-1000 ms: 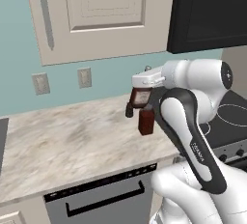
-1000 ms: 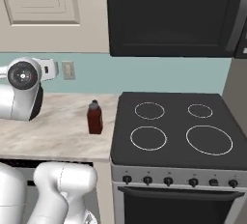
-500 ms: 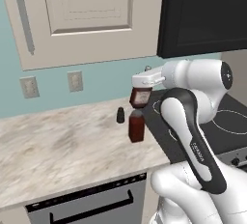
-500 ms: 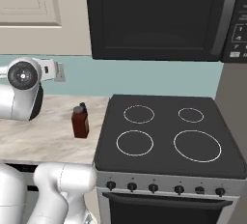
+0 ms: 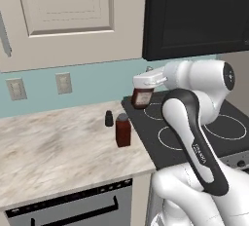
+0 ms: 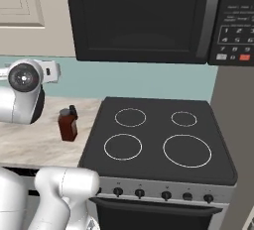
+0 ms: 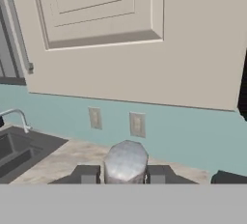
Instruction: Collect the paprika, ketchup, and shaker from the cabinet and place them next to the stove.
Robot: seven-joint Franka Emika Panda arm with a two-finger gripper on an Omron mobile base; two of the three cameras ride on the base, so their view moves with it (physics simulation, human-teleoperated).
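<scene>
**Paprika in the hand, above the stove's left edge**

Left base view: the arm's own elbow link covers a good chunk of the stove (image 5: 228,125), so only parts of the burner rings show. The hand (image 5: 142,93) sits up above the stove's left edge, sticking out leftward from the wrist and clamped on the paprika (image 5: 141,98), which hangs just under it; its cap is tucked up into the hand and hard to see. The ketchup (image 5: 123,129) and shaker (image 5: 109,118) stand close together on the marble surface (image 5: 53,152), just left of the stove. The cabinet (image 5: 68,15) door is shut, its handle cut off at the left edge.

Right base view: the arm's big joint hides part of the hand. The ketchup (image 6: 67,124) stands on the surface beside the stove (image 6: 158,140); a small dark bit behind it could be the shaker, can't tell.

Hand view: the paprika's grey cap (image 7: 125,162) pokes up between the two fingers (image 7: 87,175); its body is cut off below.
</scene>
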